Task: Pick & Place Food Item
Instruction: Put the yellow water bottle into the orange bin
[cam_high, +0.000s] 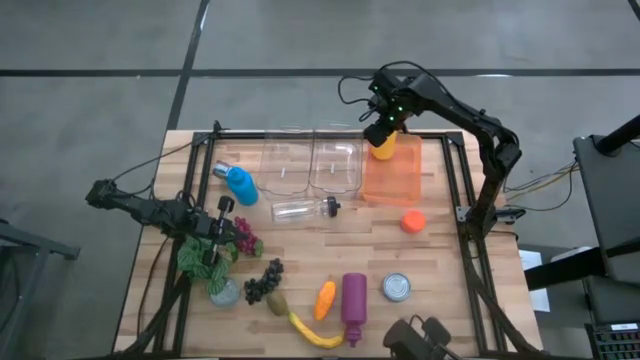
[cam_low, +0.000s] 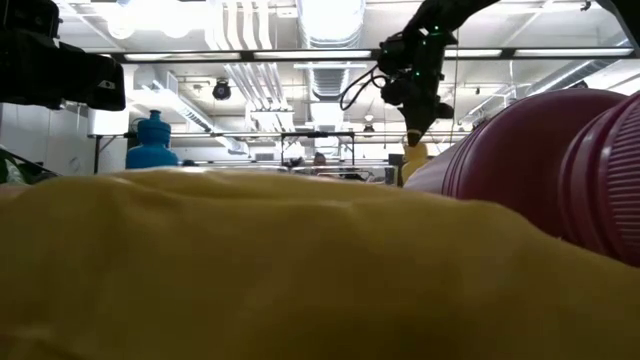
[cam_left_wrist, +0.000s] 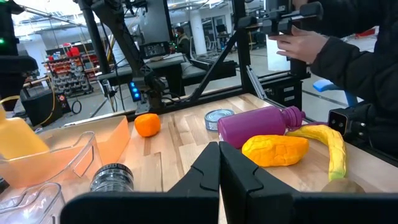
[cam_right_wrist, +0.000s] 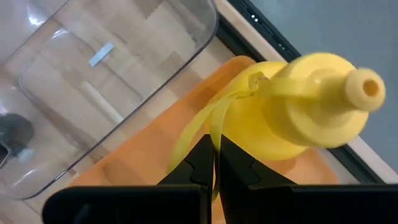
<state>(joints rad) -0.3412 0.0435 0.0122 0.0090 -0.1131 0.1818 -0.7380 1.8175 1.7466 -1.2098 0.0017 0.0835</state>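
A yellow squeeze bottle (cam_right_wrist: 298, 112) with a thin yellow strap hangs over the orange bin (cam_high: 392, 175) at the table's far right. My right gripper (cam_high: 378, 128) stands above it, pointing steeply down, shut on the strap. In the low view the gripper (cam_low: 415, 108) shows with the bottle (cam_low: 413, 160) under it; the bottle's base is hidden there. My left gripper (cam_left_wrist: 219, 163) waits shut and level at the table's left side (cam_high: 226, 228), with nothing between its fingers. My right gripper pinches the bottle's yellow strap (cam_right_wrist: 214, 127) between its two shut fingers, coming from above. The bottle hangs tilted below the fingers, its nozzle end (cam_right_wrist: 364, 90) toward the table's far edge. Whether its base touches the bin floor I cannot tell.
Two clear bins (cam_high: 310, 165) stand left of the orange one. A blue bottle (cam_high: 238, 184), a clear bottle (cam_high: 300, 209), an orange (cam_high: 413, 221), a can (cam_high: 397, 287), a purple bottle (cam_high: 353, 303), a banana (cam_high: 312, 333) and grapes (cam_high: 262, 282) lie about. A person's hand (cam_left_wrist: 298, 43) shows beyond the table.
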